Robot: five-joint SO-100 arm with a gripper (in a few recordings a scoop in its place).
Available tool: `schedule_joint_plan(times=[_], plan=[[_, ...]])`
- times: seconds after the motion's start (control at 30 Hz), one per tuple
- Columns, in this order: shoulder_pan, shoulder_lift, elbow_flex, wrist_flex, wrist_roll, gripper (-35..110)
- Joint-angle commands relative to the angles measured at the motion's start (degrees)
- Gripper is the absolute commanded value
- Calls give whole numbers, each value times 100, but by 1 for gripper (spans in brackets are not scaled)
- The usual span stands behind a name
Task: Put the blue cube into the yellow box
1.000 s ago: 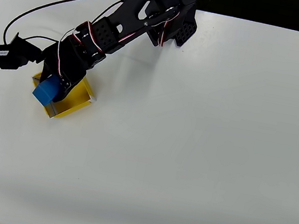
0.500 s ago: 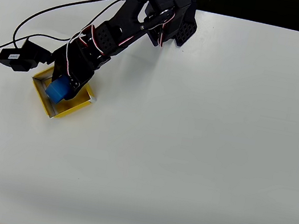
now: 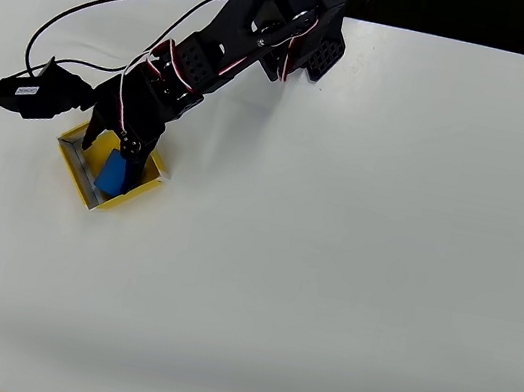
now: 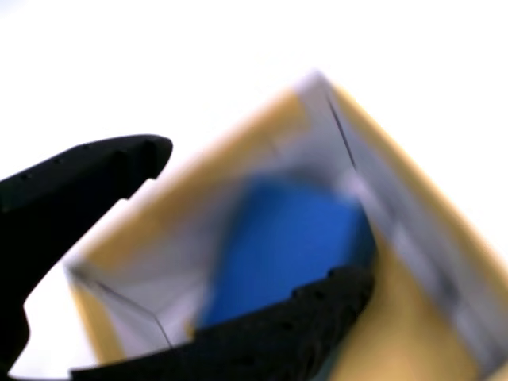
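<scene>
Lying inside the yellow box (image 3: 75, 151), the blue cube (image 3: 111, 175) sits near one wall; the gripper (image 3: 109, 141) hovers just above, jaws spread apart. The wrist view shows the blue cube (image 4: 290, 238) free between the fingers (image 4: 87, 171).

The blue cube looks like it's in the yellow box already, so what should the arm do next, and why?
Probably lift the tool straight up and away. The blue cube lies inside the yellow box, and the wrist view shows the tool's fingers spread apart, so it seems released. Rising straight should avoid bumping the walls.
</scene>
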Motion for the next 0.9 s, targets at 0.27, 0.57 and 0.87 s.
schedule_joint_plan(times=[0.27,0.57,0.87], plan=[[-1556,2795,-905,2496,343,16],[-3199,4852,202,4465,747,2],[-4201,6346,1846,4904,1063,0]])
